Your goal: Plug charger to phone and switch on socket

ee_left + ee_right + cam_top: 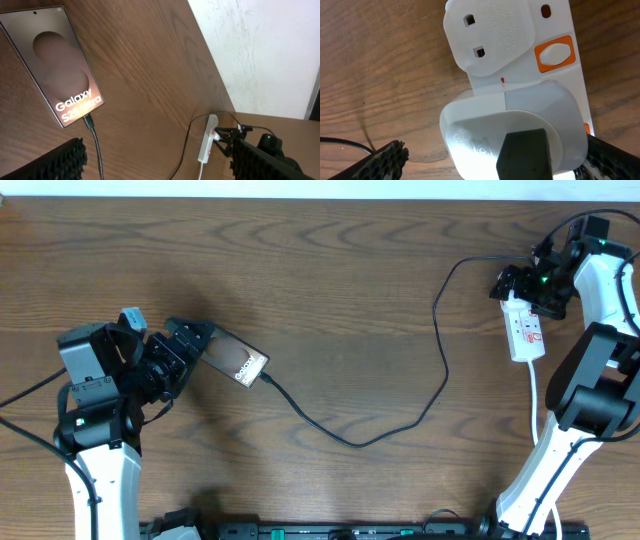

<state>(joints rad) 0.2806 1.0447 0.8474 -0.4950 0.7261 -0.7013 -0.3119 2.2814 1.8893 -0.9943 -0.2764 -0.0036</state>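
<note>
Phone (238, 362): lies flat on the bench (330, 270), left of centre and set at a slant. Bronze face up, "Galaxy" lettering legible in the left wrist view.

Charger (350, 442): thin black cable with its plug tip seated in the phone's lower end (89, 121). From there it sags toward the near edge, climbs in a loop across mid-bench, and ends at the socket.

Socket (527, 332): white strip at the far right of the bench, its white cord (535, 395) trailing toward the near edge. Close up, a white adapter (520, 135) is plugged into it, with a vacant outlet (490, 35) beside that. An orange rocker switch (554, 54) sits at the strip's edge; cannot tell whether it is on or off.

Left jaws: at the phone's end opposite the plug, spread wide with nothing between them. The ribbed pads (65, 159) sit clear of the phone in the wrist view.

Right jaws: over the socket's far end, parted, straddling the adapter. One pad (385, 160) stands off on the bench side; no grip visible.
</note>
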